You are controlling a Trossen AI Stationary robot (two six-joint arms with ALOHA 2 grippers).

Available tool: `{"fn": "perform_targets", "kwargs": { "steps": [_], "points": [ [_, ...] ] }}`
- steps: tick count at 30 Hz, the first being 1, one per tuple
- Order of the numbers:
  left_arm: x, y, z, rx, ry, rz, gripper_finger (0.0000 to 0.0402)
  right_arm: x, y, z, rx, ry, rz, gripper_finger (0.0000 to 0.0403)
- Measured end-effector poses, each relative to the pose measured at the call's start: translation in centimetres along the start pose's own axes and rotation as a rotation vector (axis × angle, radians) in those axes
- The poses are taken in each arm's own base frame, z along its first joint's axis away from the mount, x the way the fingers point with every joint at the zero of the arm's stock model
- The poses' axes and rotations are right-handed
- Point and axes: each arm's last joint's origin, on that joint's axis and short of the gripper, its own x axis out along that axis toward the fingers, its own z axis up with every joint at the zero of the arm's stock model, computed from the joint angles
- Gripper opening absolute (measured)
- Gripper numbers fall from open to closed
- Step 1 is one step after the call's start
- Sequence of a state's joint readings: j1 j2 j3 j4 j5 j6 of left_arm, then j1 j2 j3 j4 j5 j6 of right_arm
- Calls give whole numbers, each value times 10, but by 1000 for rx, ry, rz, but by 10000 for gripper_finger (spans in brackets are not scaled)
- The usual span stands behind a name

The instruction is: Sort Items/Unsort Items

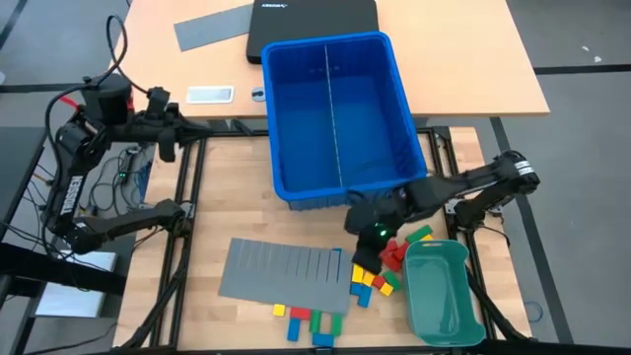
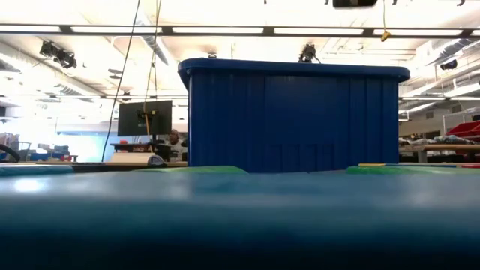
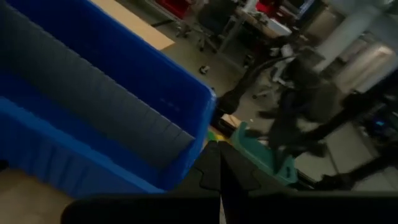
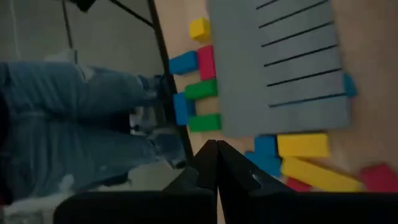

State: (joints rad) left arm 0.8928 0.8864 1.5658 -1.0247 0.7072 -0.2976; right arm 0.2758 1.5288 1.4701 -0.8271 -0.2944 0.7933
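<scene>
The right gripper [image 1: 372, 235] hangs just off the blue bin [image 1: 340, 113], at the bin's near corner toward the teal tray [image 1: 444, 294], its jaws pressed together and holding nothing. In the right wrist view the two dark fingers meet in a closed point [image 4: 216, 163] above the wood.

The blocks [image 1: 380, 266] lie on the tabletop [image 1: 212, 316] in two loose groups on the side of the bin facing the tray. One group sits between the right gripper and the tray's rim, red, green, yellow and blue pieces heaped touching one another. The other sits farther from the bin, along the far edge of the grey slotted divider sheet [image 1: 284, 270], as a short row of yellow, red, green and blue blocks [image 1: 311, 319]. None shows inside the bin or the tray.

The relation that matters: the nearer heap lies just beyond the jaws' tips, on the tray side. In the right wrist view a long yellow block [image 4: 320, 175] lies slantwise just beside the fingers, its long axis running roughly toward the bin, with a shorter yellow one [image 4: 303, 144] beside it. A pinch would likely need the jaws spread first and turned across a block's short width.

The left gripper [image 3: 219, 169] waits on the far side of the bin from the tray, jaws together, well away from any block; the right arm is clearly the nearer.
</scene>
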Motion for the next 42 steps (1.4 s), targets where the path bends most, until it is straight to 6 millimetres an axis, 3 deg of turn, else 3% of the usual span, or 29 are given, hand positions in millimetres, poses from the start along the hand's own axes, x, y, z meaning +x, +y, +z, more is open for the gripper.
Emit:
{"fn": "perform_targets", "kwargs": {
  "steps": [8,15,20,24,37,42],
  "points": [
    [1,-2,0,0,30,-87,1,63,-42,-21,333,-140,-40,13],
    [1,-2,-1,0,34,-105,1,94,-83,-46,471,-146,-96,105],
    [1,-2,-1,-20,36,-104,1,102,-107,-53,521,-225,-144,163],
    [1,-2,-1,-30,36,-104,1,106,-125,-59,549,-230,-191,184],
    [1,-2,-1,-57,37,-103,1,115,-150,-70,554,-290,-106,186],
    [1,-2,-1,-59,37,-99,1,132,-154,-68,549,-262,-57,184]
  ]
}}
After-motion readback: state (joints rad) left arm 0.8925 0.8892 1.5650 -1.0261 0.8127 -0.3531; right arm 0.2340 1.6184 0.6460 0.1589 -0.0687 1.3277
